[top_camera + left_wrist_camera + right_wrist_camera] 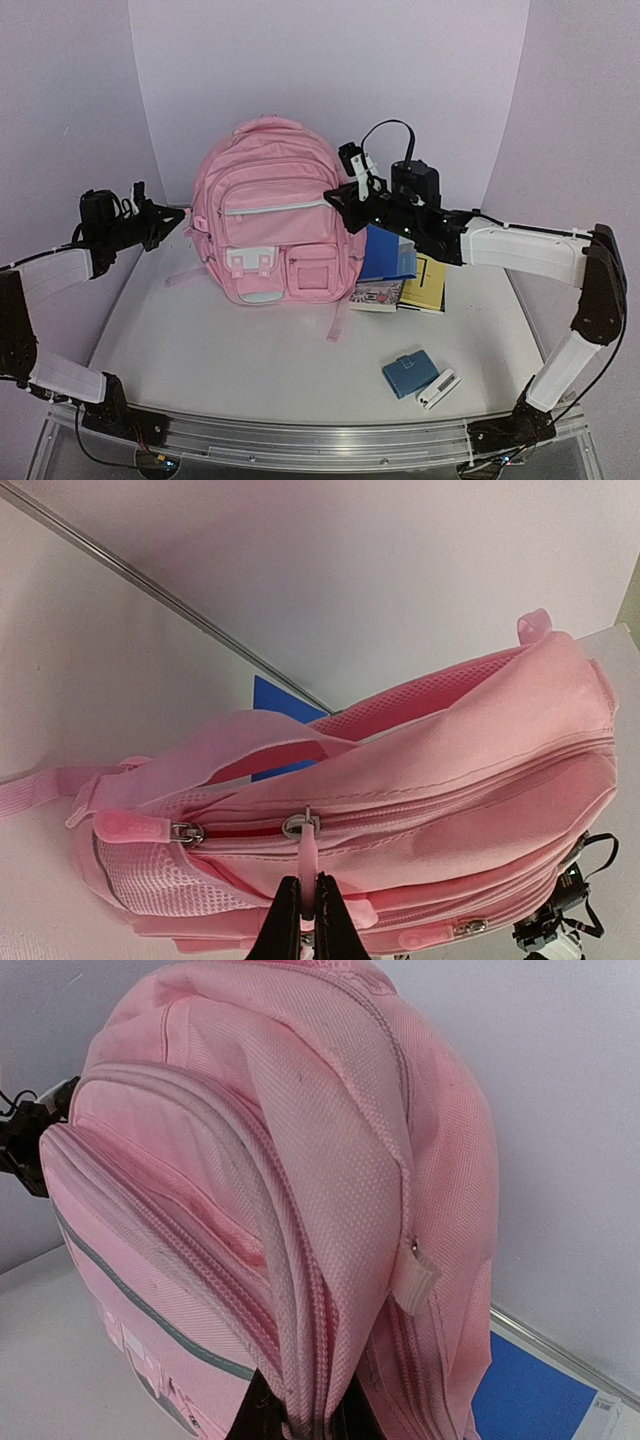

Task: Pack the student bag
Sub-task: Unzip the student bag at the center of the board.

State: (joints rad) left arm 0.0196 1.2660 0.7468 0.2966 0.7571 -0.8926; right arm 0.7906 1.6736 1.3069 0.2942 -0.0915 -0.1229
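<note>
- The bag [268, 215] stands at the back middle of the counter [230, 350], with both arms reaching in from its sides.
- Left fingers [172, 215] are pinched narrow on the pink zip pull [308, 865], which hangs from a slider [300, 826] near the middle of the bag's side.
- Right fingers [338, 200] are clamped on a fold of the bag's opposite side, fabric between them (seen in the right wrist view).
- Risk one: the pull is thin and soft, so we judge it could slide out of the pinch once the zip resists, most likely where the track curves over the top.
- Risk two: an upright, slack bag has a narrow footing. If the right hold lets go or only gathers loose cloth, a tug on the zip would drag or topple the bag rather than open it.
- Risk three: a toppled bag could land on the blue book [390, 255] and yellow book [425, 280], which lie just beside it.
- We cannot tell whether the zip is fully shut or barely parted.
- Heading: front pockets face the arm bases, top handle up, base on the counter.
- Long axis runs vertical, bottom to handle. We cannot tell whether it leans on the back wall.
</note>
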